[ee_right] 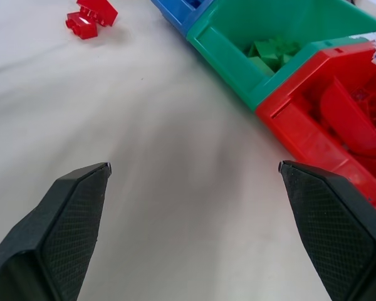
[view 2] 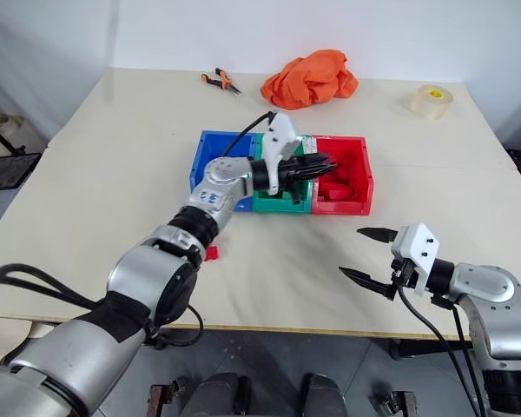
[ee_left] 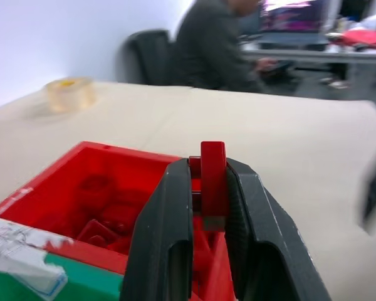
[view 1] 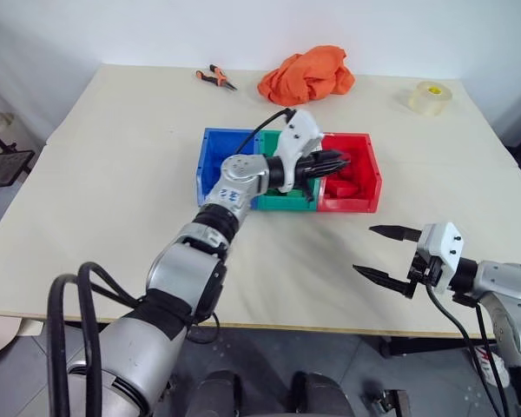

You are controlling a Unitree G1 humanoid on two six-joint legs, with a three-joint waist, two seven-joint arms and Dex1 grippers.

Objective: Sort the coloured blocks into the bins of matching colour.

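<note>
Orange cloth (view 1: 306, 75), pliers (view 1: 216, 78), tape roll (view 1: 430, 97) beyond bins (view 1: 215, 162).

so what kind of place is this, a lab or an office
Probably an office used as a lab: a person sits at a desk with a screen behind the work table, which holds pliers and a tape roll.

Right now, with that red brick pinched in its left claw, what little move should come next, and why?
Probably open the left gripper: it holds the red block over the red bin, so letting go should drop it among the matching bricks.
</note>
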